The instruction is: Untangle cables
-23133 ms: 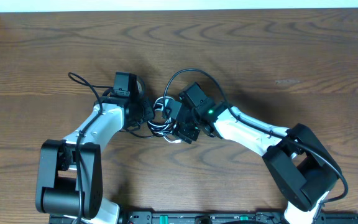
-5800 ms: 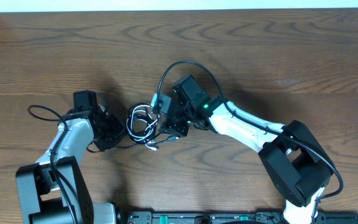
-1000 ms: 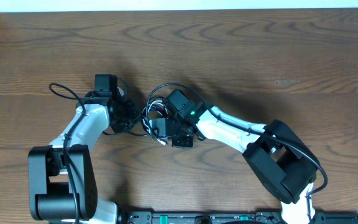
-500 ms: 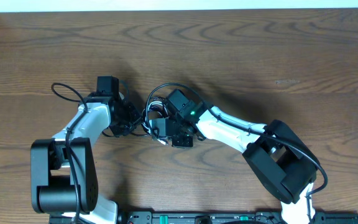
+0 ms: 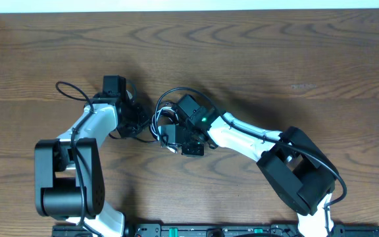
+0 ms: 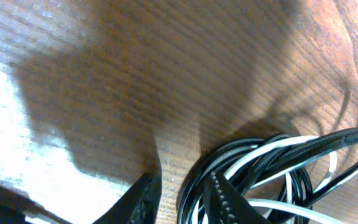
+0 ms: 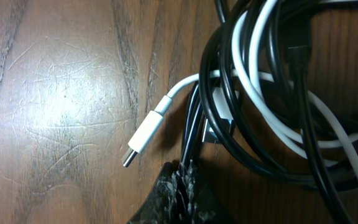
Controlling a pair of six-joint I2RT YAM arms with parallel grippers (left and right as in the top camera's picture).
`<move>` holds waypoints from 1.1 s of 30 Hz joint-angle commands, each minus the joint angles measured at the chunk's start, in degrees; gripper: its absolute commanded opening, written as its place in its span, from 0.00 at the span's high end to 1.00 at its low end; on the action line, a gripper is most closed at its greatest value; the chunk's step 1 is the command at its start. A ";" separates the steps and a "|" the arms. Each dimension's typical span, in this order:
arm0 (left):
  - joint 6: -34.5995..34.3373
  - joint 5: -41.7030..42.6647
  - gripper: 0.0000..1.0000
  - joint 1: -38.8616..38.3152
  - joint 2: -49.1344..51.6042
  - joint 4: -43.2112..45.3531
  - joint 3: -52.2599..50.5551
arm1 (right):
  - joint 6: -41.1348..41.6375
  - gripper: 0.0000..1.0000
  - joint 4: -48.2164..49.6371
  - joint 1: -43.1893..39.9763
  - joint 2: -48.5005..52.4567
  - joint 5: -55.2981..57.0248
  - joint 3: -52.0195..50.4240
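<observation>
Wooden table (image 5: 275,59) is carrying the tangle near its middle. The right gripper (image 7: 180,186) is pinching shut on black cable (image 7: 300,106) strands beside the white cable (image 7: 151,127) plug. The left gripper (image 6: 179,196) is standing slightly apart, straddling a black strand.
</observation>
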 commanded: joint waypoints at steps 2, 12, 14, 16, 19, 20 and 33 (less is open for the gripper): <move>1.40 -15.10 0.72 0.35 6.75 -3.17 -3.52 | 2.97 0.99 -1.22 -0.74 2.34 4.68 -1.95; 8.13 -12.94 0.72 0.81 6.27 -9.53 0.70 | 3.82 0.99 -1.22 -1.99 2.36 4.63 -1.95; 8.13 -11.69 0.72 1.25 5.68 -14.29 4.46 | 3.80 0.99 -1.20 -1.97 2.36 4.66 -1.95; 8.57 -7.96 0.71 1.31 5.05 -18.16 7.56 | 3.82 0.99 -1.14 -1.97 2.36 4.66 -1.95; 10.47 -1.31 0.66 1.16 4.48 -20.13 9.90 | 3.80 0.99 -1.16 -1.99 2.36 4.66 -1.95; 10.51 -0.22 0.65 1.14 4.46 -19.91 9.88 | 3.80 0.99 -1.18 -1.99 2.36 4.68 -1.95; 12.59 5.70 0.59 0.61 4.52 -16.17 9.77 | 3.80 0.99 -1.16 -1.97 2.36 4.66 -1.95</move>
